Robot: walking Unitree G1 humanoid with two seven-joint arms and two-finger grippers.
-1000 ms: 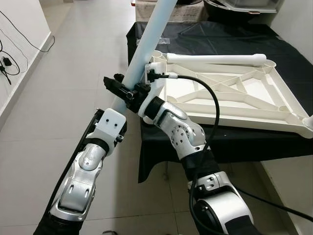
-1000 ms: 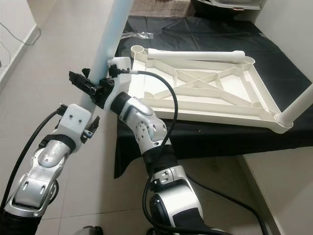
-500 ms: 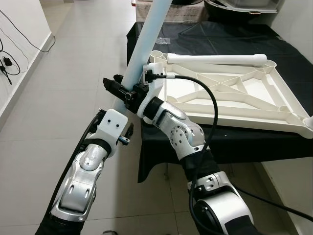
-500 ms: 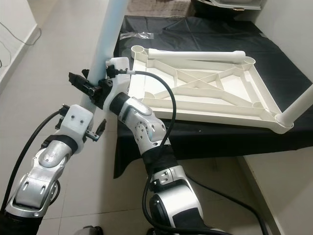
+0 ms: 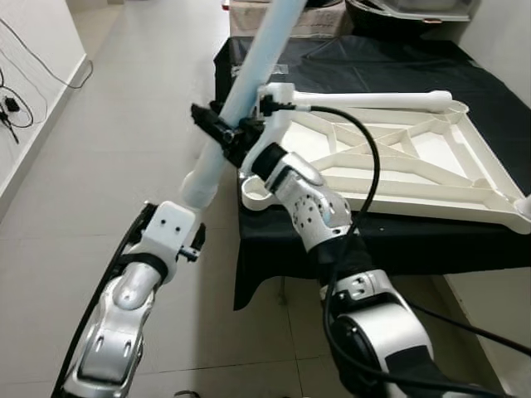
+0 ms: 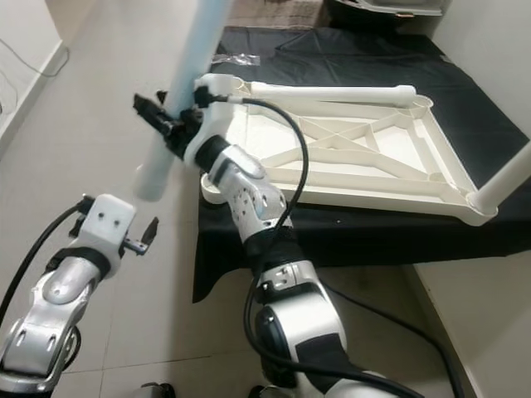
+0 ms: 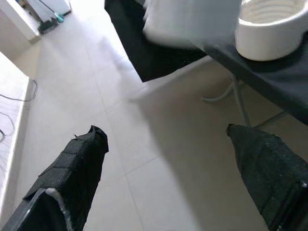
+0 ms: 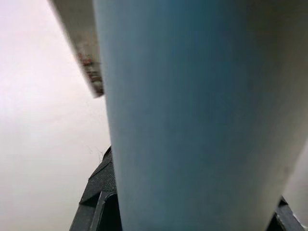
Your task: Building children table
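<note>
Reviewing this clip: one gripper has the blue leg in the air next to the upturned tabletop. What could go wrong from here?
1. The right gripper alone clamps the blue leg near its lower end, while the left gripper is open below. The long part above could tip or slip.
2. The leg's end hangs beside the corner socket, not over it. A misaligned push could shove the tabletop, whose corner rests just inside the table edge.

- Table leg [image 5: 249, 83]: smooth pale blue plastic, slight sheen.
- Tabletop frame [image 5: 390, 157]: cream moulded plastic, matt.
- Surface [image 5: 373, 62]: covered in black cloth, creased.
- Floor [image 5: 124, 124]: glossy pale tiles.
- Fingers [image 7: 79, 163]: black, rough-textured pads.
</note>
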